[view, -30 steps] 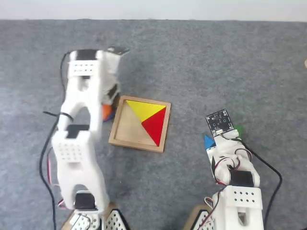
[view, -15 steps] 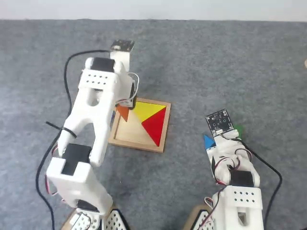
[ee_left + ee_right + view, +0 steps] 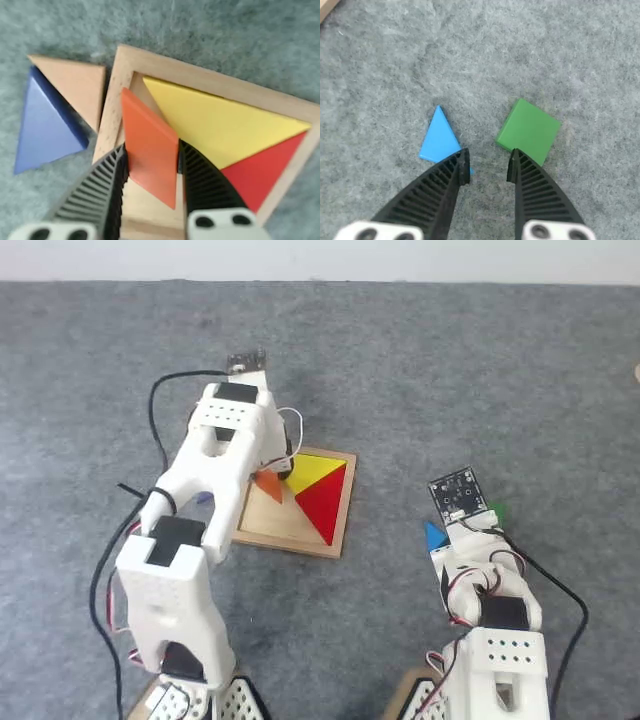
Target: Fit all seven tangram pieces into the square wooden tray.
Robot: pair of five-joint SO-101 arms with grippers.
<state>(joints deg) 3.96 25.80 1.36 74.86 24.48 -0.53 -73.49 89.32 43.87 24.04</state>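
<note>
The square wooden tray (image 3: 340, 512) (image 3: 200, 75) holds a yellow triangle (image 3: 315, 468) (image 3: 215, 125) and a red triangle (image 3: 325, 502) (image 3: 255, 170). My left gripper (image 3: 270, 478) (image 3: 151, 150) is shut on an orange piece (image 3: 267, 484) (image 3: 145, 125), held tilted over the tray's left part, beside the yellow triangle. A beige triangle (image 3: 75, 85) and a violet-blue triangle (image 3: 42, 130) lie on the carpet just outside the tray's left rim. My right gripper (image 3: 489, 162) stands open low over the carpet, between a light blue triangle (image 3: 440, 140) (image 3: 435, 535) and a green square (image 3: 529, 131) (image 3: 495, 508).
Grey carpet covers the whole table. The left arm's white links (image 3: 200, 490) stretch across the area left of the tray. The right arm's body (image 3: 490, 610) stands at the lower right. Open carpet lies beyond the tray and between the tray and the right arm.
The left arm has swung from the carpet left of the tray to over the tray, carrying the orange piece. The right arm has kept still.
</note>
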